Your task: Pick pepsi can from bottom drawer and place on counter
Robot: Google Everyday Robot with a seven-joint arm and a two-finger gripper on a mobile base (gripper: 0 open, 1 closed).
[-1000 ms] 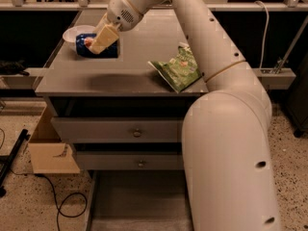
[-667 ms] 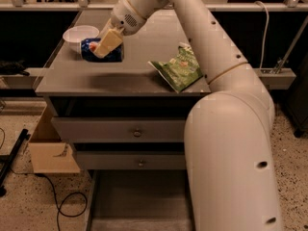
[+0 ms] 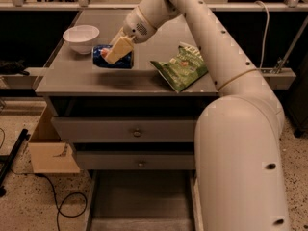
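The pepsi can (image 3: 126,60) is blue and lies on its side, held a little above the counter (image 3: 86,83); its shadow falls on the grey top below it. My gripper (image 3: 115,54) is shut on the can, with one pale yellow finger (image 3: 120,49) across its front. The can hangs just right of the white bowl and left of the green chip bag. The bottom drawer (image 3: 139,201) is pulled open at the foot of the cabinet, and the part of its tray that shows holds nothing.
A white bowl (image 3: 81,36) stands at the counter's back left. A green chip bag (image 3: 180,67) lies at the counter's right front. Two upper drawers with knobs (image 3: 137,133) are shut. A cardboard box (image 3: 48,148) and a cable lie on the floor to the left.
My gripper has moved right and toward the counter's front with the can in it, away from the bowl and lower over the top.
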